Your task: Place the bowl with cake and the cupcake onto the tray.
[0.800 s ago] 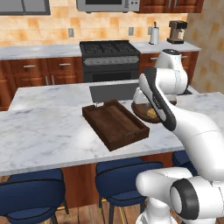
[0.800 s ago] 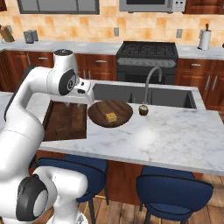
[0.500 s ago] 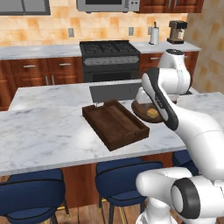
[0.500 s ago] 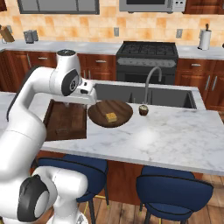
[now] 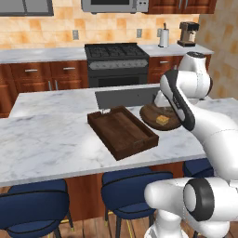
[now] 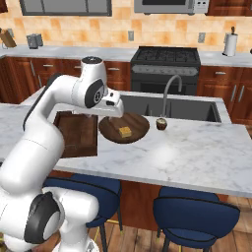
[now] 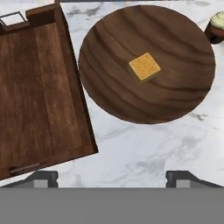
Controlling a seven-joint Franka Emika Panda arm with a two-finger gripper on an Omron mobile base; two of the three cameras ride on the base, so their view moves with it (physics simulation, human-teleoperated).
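The bowl with cake is a wide round dark wooden bowl on the marble counter, with a small yellow square cake inside. The tray, dark wood with a low rim, lies right beside it with a narrow gap between them and nothing on it. The cupcake stands on the counter just past the bowl's far side. My gripper is open and holds nothing. It hangs above the bare counter at the bowl's near rim. From the right base view, the gripper hovers over the left edge of the bowl, between the tray and the cupcake.
A sink with a curved faucet is set into the island behind the bowl and cupcake. Open marble stretches to the right of the bowl. A stove stands at the back wall. Blue stools are tucked under the island.
My hand has moved away from over the tray toward the bowl, and slightly lower. The bowl, the cupcake and the tray have stayed put.
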